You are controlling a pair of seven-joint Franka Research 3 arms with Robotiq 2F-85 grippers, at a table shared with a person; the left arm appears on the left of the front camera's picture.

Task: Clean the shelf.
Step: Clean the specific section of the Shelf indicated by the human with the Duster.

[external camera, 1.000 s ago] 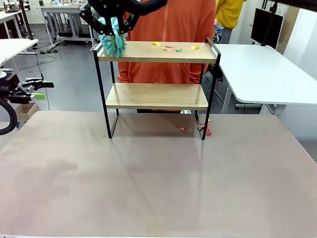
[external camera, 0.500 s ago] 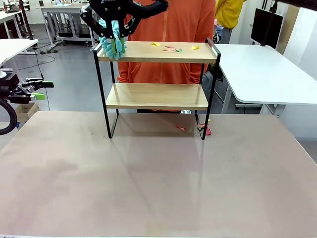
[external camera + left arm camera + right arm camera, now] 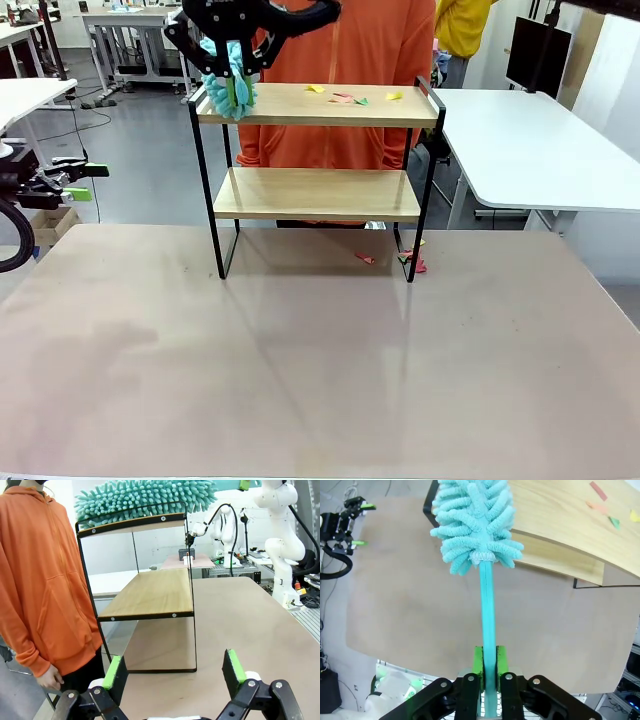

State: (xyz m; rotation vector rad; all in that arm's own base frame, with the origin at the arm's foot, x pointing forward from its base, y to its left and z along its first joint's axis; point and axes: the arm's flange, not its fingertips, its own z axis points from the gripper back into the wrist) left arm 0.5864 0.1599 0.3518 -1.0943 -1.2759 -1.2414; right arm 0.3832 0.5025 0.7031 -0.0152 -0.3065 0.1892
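My right claw is clamped tight on the blue duster. Its fluffy end lies on the shelf top, at 9 o'clock. The shelf stands at the table's 12 o'clock. My left claw is wide apart.

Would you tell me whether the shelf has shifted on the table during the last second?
No. The shelf stands where it did, its legs at the same spots on the table.

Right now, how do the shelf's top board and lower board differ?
The top board carries coloured paper scraps; the lower board is bare. The teal duster sits at the top board's left end; nothing touches the lower board. Both are light wood in the same black frame.
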